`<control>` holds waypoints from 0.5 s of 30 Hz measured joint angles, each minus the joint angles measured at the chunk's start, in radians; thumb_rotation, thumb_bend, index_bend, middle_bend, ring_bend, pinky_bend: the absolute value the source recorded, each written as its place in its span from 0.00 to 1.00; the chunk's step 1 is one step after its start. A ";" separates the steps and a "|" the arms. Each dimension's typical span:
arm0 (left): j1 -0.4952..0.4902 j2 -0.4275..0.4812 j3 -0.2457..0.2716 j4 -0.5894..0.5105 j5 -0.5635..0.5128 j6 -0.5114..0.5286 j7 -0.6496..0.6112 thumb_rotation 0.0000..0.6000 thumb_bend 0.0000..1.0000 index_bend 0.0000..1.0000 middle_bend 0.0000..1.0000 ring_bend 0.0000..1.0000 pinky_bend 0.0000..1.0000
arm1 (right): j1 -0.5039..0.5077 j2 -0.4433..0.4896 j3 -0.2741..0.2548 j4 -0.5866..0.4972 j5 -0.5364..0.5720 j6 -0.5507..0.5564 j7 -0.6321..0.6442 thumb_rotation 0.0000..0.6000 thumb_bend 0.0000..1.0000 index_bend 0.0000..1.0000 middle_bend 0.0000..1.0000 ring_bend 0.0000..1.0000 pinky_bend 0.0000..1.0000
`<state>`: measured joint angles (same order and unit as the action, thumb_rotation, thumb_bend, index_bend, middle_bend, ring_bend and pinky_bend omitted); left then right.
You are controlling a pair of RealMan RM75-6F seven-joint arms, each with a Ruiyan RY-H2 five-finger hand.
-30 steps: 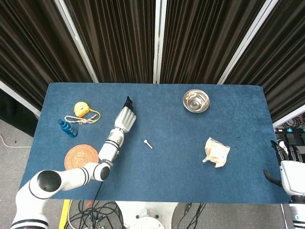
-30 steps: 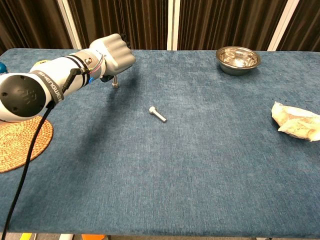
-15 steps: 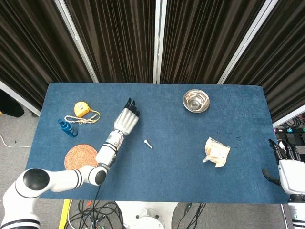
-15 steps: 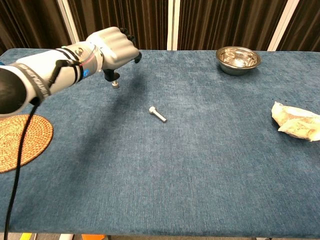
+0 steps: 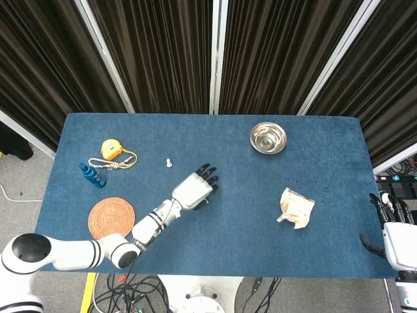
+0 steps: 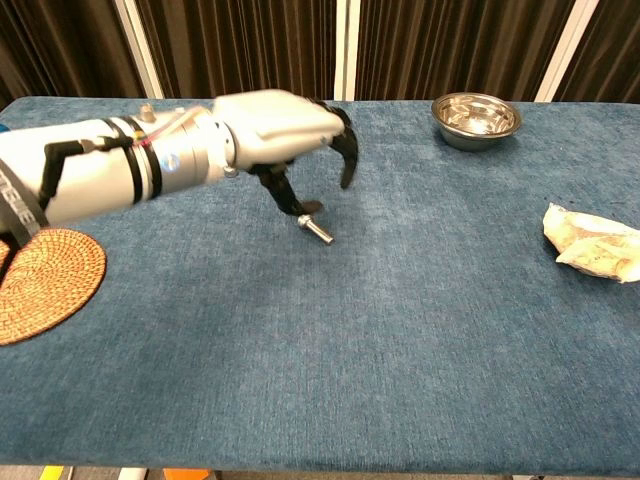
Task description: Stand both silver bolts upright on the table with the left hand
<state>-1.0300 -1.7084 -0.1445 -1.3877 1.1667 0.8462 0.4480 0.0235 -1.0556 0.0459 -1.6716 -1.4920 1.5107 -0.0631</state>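
Note:
One silver bolt [image 5: 169, 162] stands upright on the blue table [image 5: 247, 222], left of centre in the head view, with nothing touching it. The other silver bolt [image 6: 316, 228] lies on its side near the table's middle. My left hand [image 6: 290, 130] hovers right over this lying bolt, fingers spread and curved downward, holding nothing. One dark fingertip [image 6: 300, 208] is close to the bolt's head; contact is unclear. In the head view the left hand [image 5: 195, 188] hides that bolt. My right hand [image 5: 393, 225] rests off the table's right front corner, fingers apart and empty.
A steel bowl [image 5: 268, 137] sits at the back right, and a crumpled packet [image 5: 296, 207] lies toward the right edge. On the left are a woven coaster [image 5: 111, 216], a yellow tape measure [image 5: 112, 149] with cord, and a blue bottle [image 5: 92, 175].
My left hand released the first bolt, which now stands alone. The hand opened and swung right and toward the front, over the lying bolt. The right hand stayed put.

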 measured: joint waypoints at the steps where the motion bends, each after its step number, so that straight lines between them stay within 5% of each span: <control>1: 0.002 -0.014 0.004 0.021 0.029 -0.005 -0.030 1.00 0.36 0.41 0.19 0.02 0.03 | -0.001 0.000 -0.001 -0.001 -0.001 0.002 0.000 1.00 0.15 0.08 0.20 0.00 0.01; 15: 0.014 -0.150 0.029 0.268 0.115 -0.018 -0.130 1.00 0.37 0.45 0.19 0.02 0.03 | -0.009 0.003 -0.002 -0.006 -0.008 0.010 -0.003 1.00 0.15 0.08 0.21 0.00 0.01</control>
<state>-1.0163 -1.8584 -0.1156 -1.1196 1.2812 0.8285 0.3185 0.0145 -1.0526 0.0437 -1.6779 -1.4996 1.5207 -0.0657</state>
